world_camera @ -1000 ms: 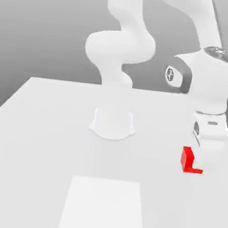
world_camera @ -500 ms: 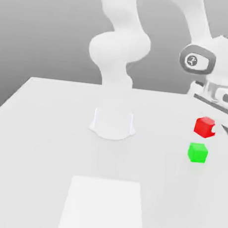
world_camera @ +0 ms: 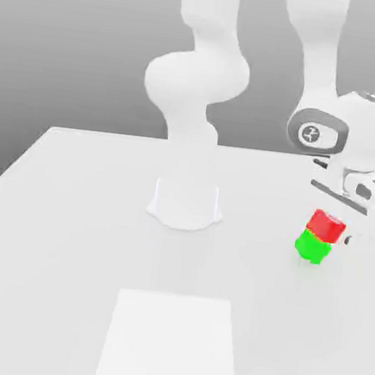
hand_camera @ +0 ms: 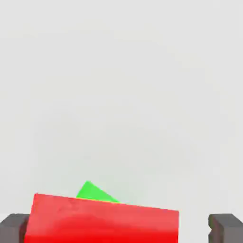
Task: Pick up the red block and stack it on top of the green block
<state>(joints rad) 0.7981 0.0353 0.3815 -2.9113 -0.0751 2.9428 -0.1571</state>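
The red block [world_camera: 327, 226] rests on top of the green block [world_camera: 310, 247] at the exterior view's right side of the white table [world_camera: 70, 235], sitting slightly off-centre and turned relative to it. My gripper [world_camera: 338, 231] hangs right around the red block. In the hand view the red block [hand_camera: 102, 220] lies between the dark fingertips [hand_camera: 225, 228]; one fingertip meets its side and the other stands apart with a visible gap, so the gripper is open. A corner of the green block [hand_camera: 92, 192] peeks out from beneath the red one.
The arm's white base [world_camera: 185, 203] stands at the middle of the table, to the exterior view's left of the stack. A paler square patch [world_camera: 169, 340] marks the table near its front edge.
The red block has come down from above the green block onto its top, with the hand descending along with it. The green block now sits slightly further to the exterior view's left.
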